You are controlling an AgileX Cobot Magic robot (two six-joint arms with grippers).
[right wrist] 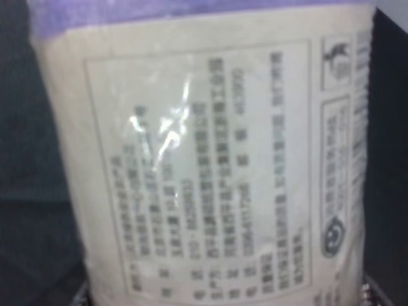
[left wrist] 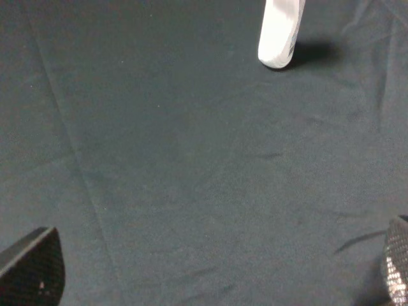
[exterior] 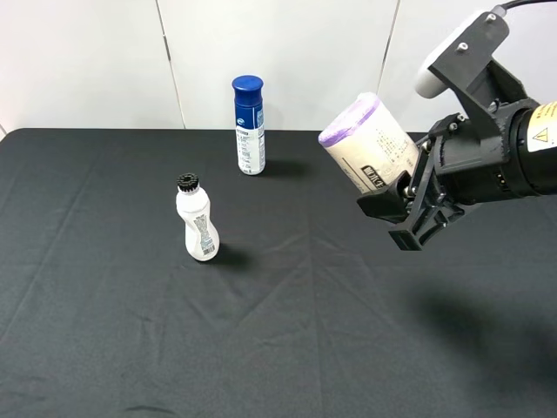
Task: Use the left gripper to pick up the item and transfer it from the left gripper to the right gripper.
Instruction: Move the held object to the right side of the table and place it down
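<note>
The item (exterior: 370,144), a fat cream roll with a lilac end and a small black label, hangs tilted above the right side of the table. My right gripper (exterior: 409,205) is shut on its lower end. In the right wrist view the item (right wrist: 204,159) fills the frame, printed wrap facing the camera. My left gripper (left wrist: 213,274) is open, its two fingertips far apart with only black cloth between them. The left arm does not show in the exterior high view.
A white waisted bottle (exterior: 197,219) with a black cap stands left of centre; its base (left wrist: 279,32) shows ahead of the left gripper. A tall blue-capped bottle (exterior: 249,124) stands at the back. A black cloth (exterior: 278,331) covers the table.
</note>
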